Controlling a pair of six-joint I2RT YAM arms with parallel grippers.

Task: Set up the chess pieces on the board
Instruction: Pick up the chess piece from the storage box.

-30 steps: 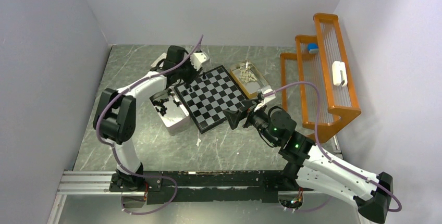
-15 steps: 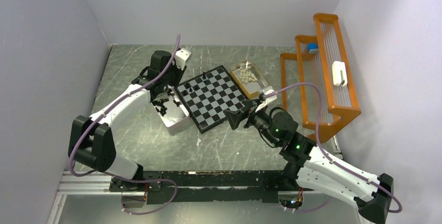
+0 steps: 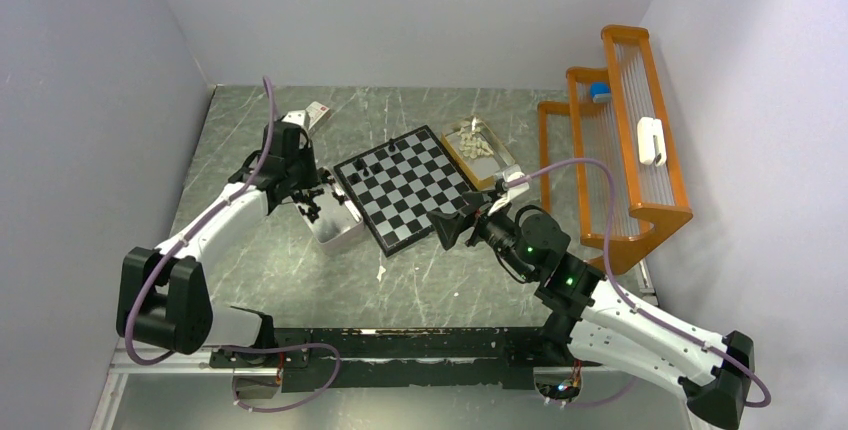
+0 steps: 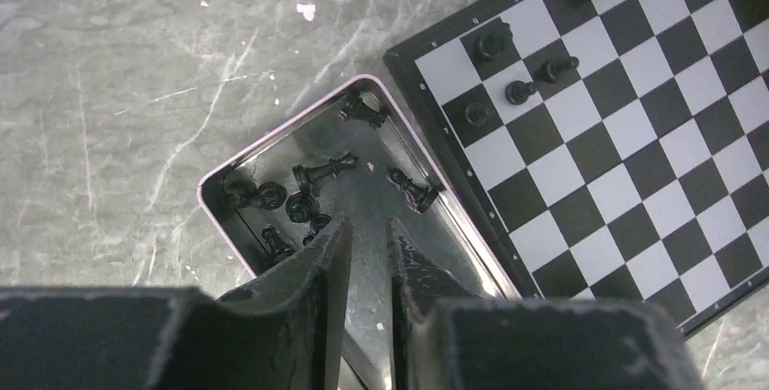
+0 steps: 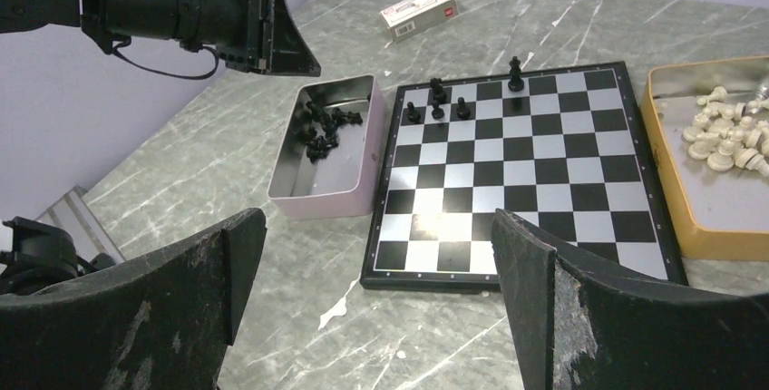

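The board (image 3: 405, 190) lies mid-table, also in the left wrist view (image 4: 635, 136) and the right wrist view (image 5: 517, 163). Several black chess pieces (image 4: 521, 91) stand at its far left corner (image 5: 435, 100). More black pieces (image 4: 317, 172) lie in an open metal tin (image 3: 340, 230) left of the board. Cream-white pieces (image 5: 725, 131) fill a tan tray (image 3: 500, 172). My left gripper (image 4: 367, 225) hovers over the tin (image 4: 218, 195), jaws a narrow gap apart, empty. My right gripper (image 3: 447, 228) is wide open and empty by the board's near right edge (image 5: 381, 227).
An orange wire rack (image 3: 620, 150) stands along the right wall. A small white box (image 3: 310, 115) lies at the back left, also in the right wrist view (image 5: 417, 20). A white fleck (image 5: 340, 313) marks the table near the board's front corner.
My left arm swung from the board's far left corner leftward and back to above the tin. The right arm has not moved.
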